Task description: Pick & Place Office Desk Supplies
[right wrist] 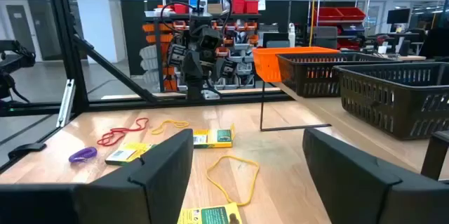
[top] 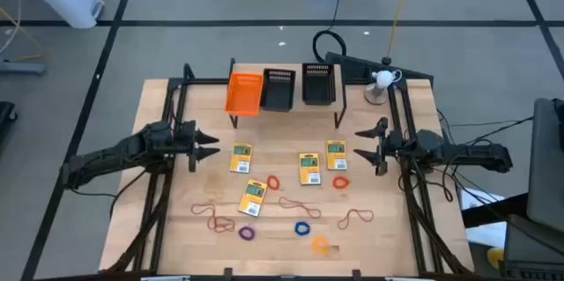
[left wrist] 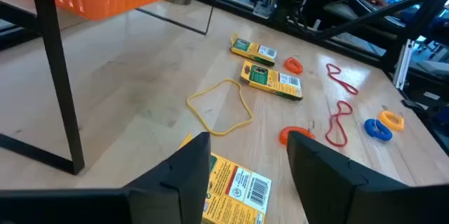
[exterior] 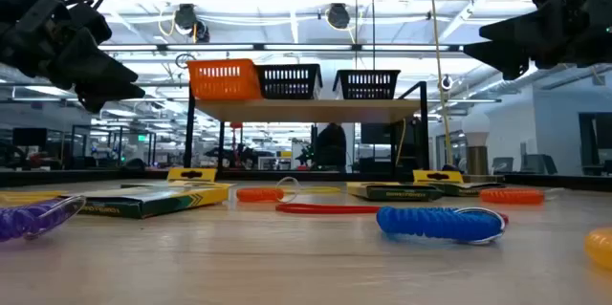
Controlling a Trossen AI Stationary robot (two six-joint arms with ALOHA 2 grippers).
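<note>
The wooden tabletop [top: 176, 219] carries four yellow packets [top: 241, 158] mid-table, with rubber-band loops [top: 355, 218] and small rings [top: 303, 228] nearer the front edge. Left hand [top: 211, 144] and right hand [top: 363, 144] hover at the sides, both open and empty.

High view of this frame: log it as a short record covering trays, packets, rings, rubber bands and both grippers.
trays: orange mesh tray and two black mesh trays in a row on a raised shelf at the table's far edge
packets: four yellow-orange packets flat on the table
rings: red, orange, blue, purple
rubber bands: red-brown loops near the front
left gripper: open, above the table, empty
right gripper: open, above the table, empty
</note>
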